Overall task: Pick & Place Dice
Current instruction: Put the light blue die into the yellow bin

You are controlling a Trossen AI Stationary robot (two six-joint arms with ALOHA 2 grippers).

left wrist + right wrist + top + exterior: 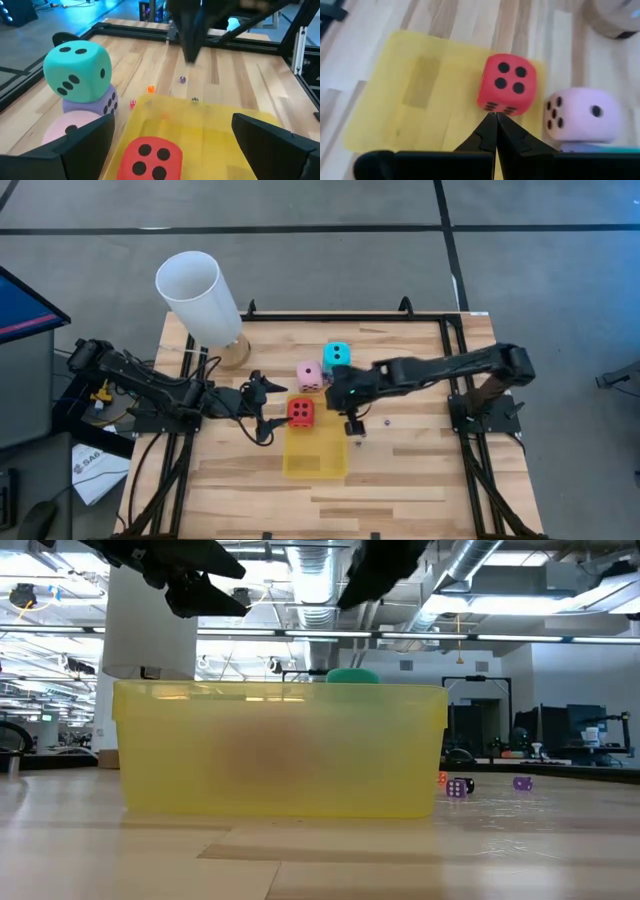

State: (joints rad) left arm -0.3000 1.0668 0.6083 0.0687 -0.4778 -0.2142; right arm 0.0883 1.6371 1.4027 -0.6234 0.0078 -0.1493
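Left gripper (266, 408) gapes wide and empty at nine o'clock of the red foam die (300, 412), which sits in the deep yellow plastic bin's (316, 459) eleven o'clock corner. Right gripper (353, 430), pinched shut, holds nothing at the bin's two o'clock corner.

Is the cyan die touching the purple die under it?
Touching. The left wrist view shows the cyan die sitting directly on top of the purple die, with no gap between them.
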